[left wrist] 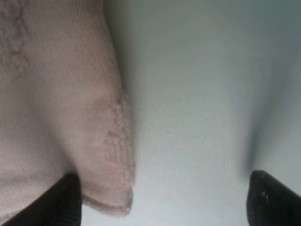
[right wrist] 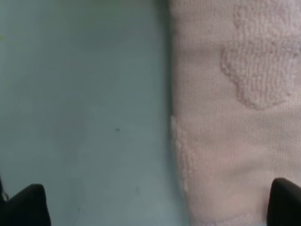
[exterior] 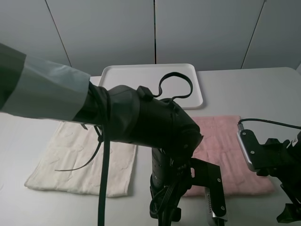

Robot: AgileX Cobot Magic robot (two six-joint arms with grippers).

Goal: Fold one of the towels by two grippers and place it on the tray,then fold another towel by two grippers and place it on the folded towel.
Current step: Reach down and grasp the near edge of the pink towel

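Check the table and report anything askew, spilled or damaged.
Nothing stands out. The pink towel and the cream-white towel lie flat and unfolded on the table, side by side, with no spill or tear showing. The tray sits squarely behind them. The left arm hides part of both towels in the high view.
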